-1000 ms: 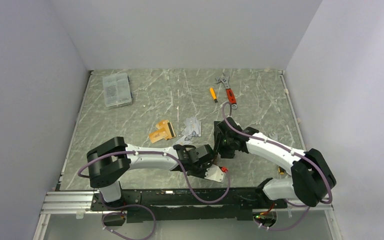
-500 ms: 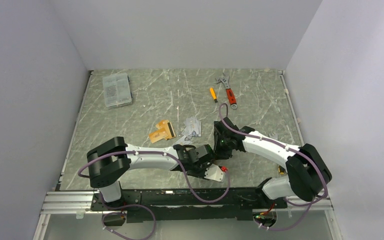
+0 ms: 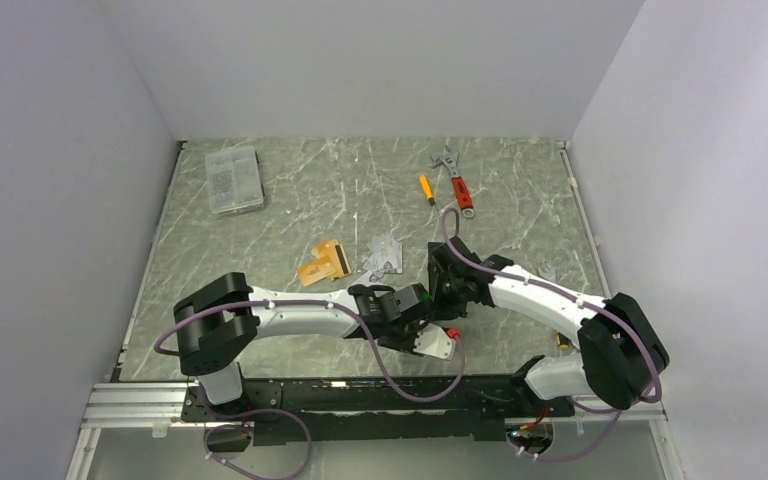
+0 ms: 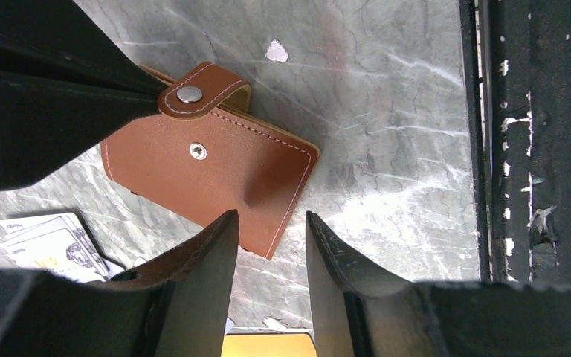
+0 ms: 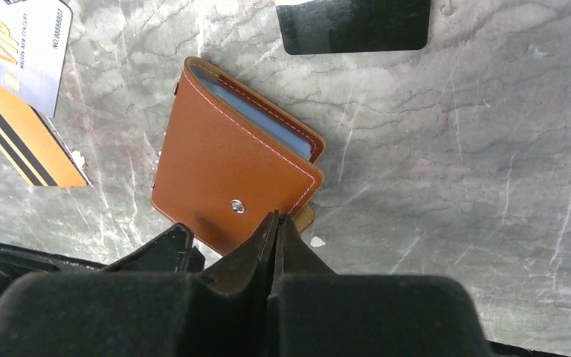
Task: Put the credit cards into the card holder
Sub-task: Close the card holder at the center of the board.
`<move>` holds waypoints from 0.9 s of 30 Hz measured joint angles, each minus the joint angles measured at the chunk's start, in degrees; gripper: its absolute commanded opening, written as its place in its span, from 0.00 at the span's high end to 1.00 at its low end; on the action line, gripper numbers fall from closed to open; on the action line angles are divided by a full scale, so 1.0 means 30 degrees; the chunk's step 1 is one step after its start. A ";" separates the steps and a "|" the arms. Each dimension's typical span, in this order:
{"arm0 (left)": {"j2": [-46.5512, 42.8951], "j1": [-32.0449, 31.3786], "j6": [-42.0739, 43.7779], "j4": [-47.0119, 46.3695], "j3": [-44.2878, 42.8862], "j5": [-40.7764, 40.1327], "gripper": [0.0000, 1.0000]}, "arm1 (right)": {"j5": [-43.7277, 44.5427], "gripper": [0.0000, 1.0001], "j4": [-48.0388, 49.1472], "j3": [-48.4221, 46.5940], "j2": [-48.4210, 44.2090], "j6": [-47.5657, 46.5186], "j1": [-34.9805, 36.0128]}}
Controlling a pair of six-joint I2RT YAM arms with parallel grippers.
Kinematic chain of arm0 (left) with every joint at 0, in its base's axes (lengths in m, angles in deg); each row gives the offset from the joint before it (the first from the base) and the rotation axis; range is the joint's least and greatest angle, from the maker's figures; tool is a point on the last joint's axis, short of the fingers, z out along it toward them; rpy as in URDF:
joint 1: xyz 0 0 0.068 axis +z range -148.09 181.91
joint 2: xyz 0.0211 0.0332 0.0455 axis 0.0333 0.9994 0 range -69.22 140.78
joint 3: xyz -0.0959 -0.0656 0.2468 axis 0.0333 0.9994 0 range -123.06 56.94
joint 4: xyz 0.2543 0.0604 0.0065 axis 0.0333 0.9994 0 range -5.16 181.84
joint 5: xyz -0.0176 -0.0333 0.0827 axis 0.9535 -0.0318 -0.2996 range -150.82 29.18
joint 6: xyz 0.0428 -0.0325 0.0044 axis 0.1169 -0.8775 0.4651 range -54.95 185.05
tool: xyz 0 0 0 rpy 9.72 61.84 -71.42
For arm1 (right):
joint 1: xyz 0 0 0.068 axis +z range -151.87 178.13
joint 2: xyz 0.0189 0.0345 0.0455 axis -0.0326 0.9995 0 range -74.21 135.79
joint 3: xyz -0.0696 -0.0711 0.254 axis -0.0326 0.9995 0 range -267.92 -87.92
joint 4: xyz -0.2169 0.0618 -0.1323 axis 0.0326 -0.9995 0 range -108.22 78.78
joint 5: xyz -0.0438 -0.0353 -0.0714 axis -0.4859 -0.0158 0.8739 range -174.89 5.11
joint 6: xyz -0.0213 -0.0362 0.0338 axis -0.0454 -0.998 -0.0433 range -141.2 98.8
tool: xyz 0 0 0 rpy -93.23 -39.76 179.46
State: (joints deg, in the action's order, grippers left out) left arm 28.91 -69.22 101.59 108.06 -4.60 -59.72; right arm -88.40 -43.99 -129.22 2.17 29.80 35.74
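Observation:
The card holder [image 4: 208, 167] is a closed tan-brown leather wallet lying flat; it also shows in the right wrist view [image 5: 227, 160]. My right gripper [image 5: 276, 222] is shut on its snap tab [image 4: 202, 88], which stands lifted off the lower snap stud. My left gripper [image 4: 268, 227] is open just above the wallet's near corner, touching nothing. In the top view both grippers [image 3: 430, 298] meet mid-table and hide the wallet. An orange-gold card with black stripes [image 5: 22, 141] and a silver VIP card [image 5: 18, 41] lie beside it. More credit cards [image 3: 322, 262] lie to the left.
A black flat rectangle [image 5: 353, 26] lies beyond the wallet. A clear plastic parts box [image 3: 233, 180] sits at the back left. A red-handled wrench [image 3: 457, 185] and an orange screwdriver [image 3: 426, 188] lie at the back. The black base rail [image 4: 543, 149] runs close by.
Both wrists have shifted slightly where they meet. The left wrist has moved a little up and to the right. The cards have not moved.

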 measured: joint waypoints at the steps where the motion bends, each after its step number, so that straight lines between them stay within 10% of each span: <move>1: 0.0000 0.0000 0.0073 0.0000 -0.0015 0.0015 0.56 | -0.0015 1.00 -0.0022 0.0000 -0.0036 0.0000 0.0000; 17: 0.0503 -0.0357 0.2827 -0.1661 0.0882 0.0262 0.60 | -0.0503 1.00 -0.0109 0.0969 -0.0488 -0.0007 0.0000; 27: 0.0525 -0.0357 0.3519 -0.2084 0.1027 0.0255 0.77 | -0.0685 0.79 -0.0743 0.1107 -0.1020 -0.0372 0.0000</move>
State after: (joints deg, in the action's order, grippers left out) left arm 30.48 -70.30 112.14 101.81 -1.51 -58.95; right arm -90.45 -46.22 -125.90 -0.89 28.69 35.74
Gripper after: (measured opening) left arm 0.262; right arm 0.209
